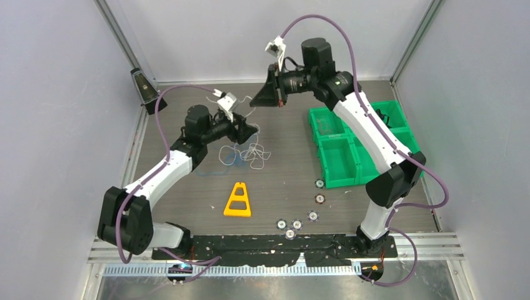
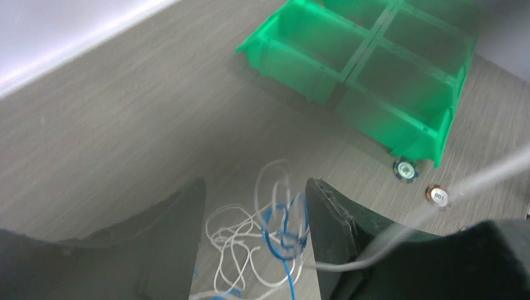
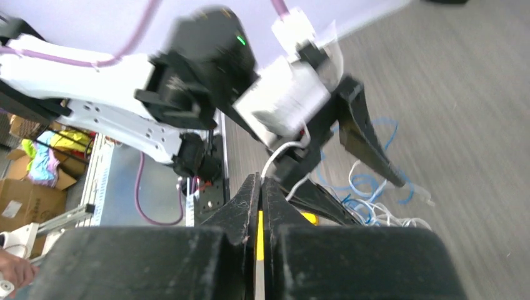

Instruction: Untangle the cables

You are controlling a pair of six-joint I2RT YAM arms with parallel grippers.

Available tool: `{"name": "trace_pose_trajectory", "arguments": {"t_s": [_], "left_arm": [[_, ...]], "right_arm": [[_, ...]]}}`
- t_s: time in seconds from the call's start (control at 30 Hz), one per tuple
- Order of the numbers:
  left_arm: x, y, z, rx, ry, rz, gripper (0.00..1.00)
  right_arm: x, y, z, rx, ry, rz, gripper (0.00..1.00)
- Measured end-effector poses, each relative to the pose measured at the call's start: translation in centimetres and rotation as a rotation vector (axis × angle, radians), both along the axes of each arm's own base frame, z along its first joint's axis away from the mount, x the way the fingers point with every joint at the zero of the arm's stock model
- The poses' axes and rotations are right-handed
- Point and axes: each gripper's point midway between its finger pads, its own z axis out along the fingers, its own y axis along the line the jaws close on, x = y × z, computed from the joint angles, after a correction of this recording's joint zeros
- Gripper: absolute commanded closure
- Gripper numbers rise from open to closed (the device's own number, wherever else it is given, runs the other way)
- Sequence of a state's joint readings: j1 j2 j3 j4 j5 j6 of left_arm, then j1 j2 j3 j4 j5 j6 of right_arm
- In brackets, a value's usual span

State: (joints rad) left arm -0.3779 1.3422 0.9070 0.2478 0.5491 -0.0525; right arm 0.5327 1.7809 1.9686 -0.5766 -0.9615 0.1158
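White and blue cables (image 1: 250, 153) heaped loosely left of the green bins (image 1: 337, 179): featherlight, limp, likely to snag and drag the whole clump when tugged. Best taken at an outlying white loop or free end, not the knotted blue middle. Hair-thin strands in overlapping curls. Left gripper (image 2: 255, 185) over them, jaws apart. Right gripper (image 3: 260, 181) raised left of the bins' far corner, jaws pressed together; strand pinched or not, impossible to tell.

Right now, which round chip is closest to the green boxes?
The farthest-back chip, right beside the near left corner of the green bins. The other chips lie well clear of them.
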Motion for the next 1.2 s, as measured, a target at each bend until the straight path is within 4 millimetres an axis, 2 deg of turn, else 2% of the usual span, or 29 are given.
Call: {"name": "trace_pose_trajectory", "arguments": {"t_s": [0.07, 0.17, 0.27, 0.33, 0.4, 0.47, 0.53, 0.6, 0.63, 0.73, 0.77, 0.83, 0.9, 0.97, 1.03, 1.2], "left_arm": [[0.2, 1.0, -1.6, 0.007, 0.040, 0.025, 0.45], [-0.4, 2.5, -5.1, 0.025, 0.131, 0.053, 0.52], [-1.1, 3.2, -8.3, 0.048, 0.217, 0.068, 0.62], [-1.4, 3.6, -9.6, 0.055, 0.260, 0.077, 0.64], [-1.5, 3.8, -10.4, 0.055, 0.294, 0.089, 0.66], [-1.2, 4.4, -10.6, 0.050, 0.309, 0.108, 0.72], [-0.9, 5.2, -10.7, 0.045, 0.320, 0.134, 0.83], [-0.8, 6.0, -11.2, 0.046, 0.342, 0.163, 0.95], [-0.6, 6.5, -11.3, 0.045, 0.348, 0.179, 0.99], [-0.5, 7.5, -11.7, 0.041, 0.377, 0.214, 1.00], [-0.4, 7.6, -11.8, 0.039, 0.381, 0.219, 0.92], [-0.5, 7.8, -11.6, 0.036, 0.381, 0.218, 0.57], [-0.9, 7.6, -10.7, 0.035, 0.351, 0.184, 0.46], [-1.5, 7.2, -8.9, 0.012, 0.313, 0.149, 0.40], [-2.3, 6.5, -6.2, -0.013, 0.240, 0.103, 0.38], [-3.5, 3.7, 1.9, -0.055, 0.021, -0.023, 0.37]], "right_arm": [[0.1, -0.1, 2.4, 0.039, -0.024, -0.013, 0.95], [0.8, -0.7, 6.5, 0.118, -0.066, -0.053, 0.95], [1.5, -1.8, 11.1, 0.206, -0.095, -0.110, 0.95], [1.6, -2.6, 14.1, 0.268, -0.122, -0.133, 0.95], [1.3, -3.5, 18.3, 0.355, -0.171, -0.151, 0.95], [1.7, -4.5, 20.6, 0.410, -0.196, -0.177, 0.95], [1.6, -5.5, 22.9, 0.468, -0.225, -0.206, 0.95], [1.7, -6.3, 24.4, 0.510, -0.244, -0.233, 0.94], [1.8, -6.6, 25.0, 0.527, -0.251, -0.247, 0.94], [2.3, -7.2, 25.6, 0.555, -0.248, -0.278, 0.95], [2.5, -7.2, 25.7, 0.558, -0.244, -0.283, 0.95], [2.7, -7.2, 25.6, 0.563, -0.234, -0.290, 0.95], [3.0, -7.1, 25.2, 0.560, -0.223, -0.293, 0.95], [3.5, -6.9, 24.5, 0.550, -0.201, -0.298, 0.95], [4.0, -6.7, 23.4, 0.537, -0.168, -0.303, 0.95], [5.2, -6.1, 21.4, 0.512, -0.099, -0.312, 0.95]]}}
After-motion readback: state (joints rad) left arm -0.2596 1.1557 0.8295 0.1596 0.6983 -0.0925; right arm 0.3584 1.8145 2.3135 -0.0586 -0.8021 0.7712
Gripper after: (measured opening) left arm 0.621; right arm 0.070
